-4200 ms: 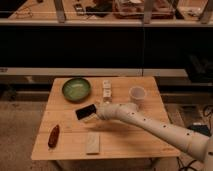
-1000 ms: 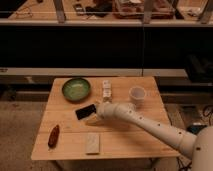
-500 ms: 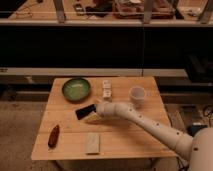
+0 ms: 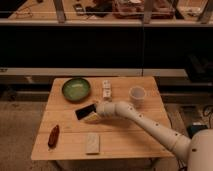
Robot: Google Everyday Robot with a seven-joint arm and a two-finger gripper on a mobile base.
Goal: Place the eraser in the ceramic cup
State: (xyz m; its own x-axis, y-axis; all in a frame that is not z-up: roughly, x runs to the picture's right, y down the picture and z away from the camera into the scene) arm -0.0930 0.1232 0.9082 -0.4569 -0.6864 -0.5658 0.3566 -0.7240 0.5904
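One camera view gives me the whole wooden surface (image 4: pixel 64 116). My gripper (image 4: pixel 95 116) sits low at the right end of the eraser (image 4: pixel 84 112), which lies flat near the middle, just below the green bowl (image 4: pixel 76 89). Whether the gripper has closed on it, I cannot tell. The ceramic cup (image 4: pixel 137 95) stands upright to the right, well apart from both. A red object (image 4: pixel 53 136) and a pale block (image 4: pixel 92 143) lie nearer the front edge.

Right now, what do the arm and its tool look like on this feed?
The arm is a smooth, rounded, off-white tube in thick segments, with small dark spots along its top and no loose cables showing. It widens into a white rounded body at lower right. The tool, at the black eraser on the wooden table, looks pale yellowish; I can't make out more of it.
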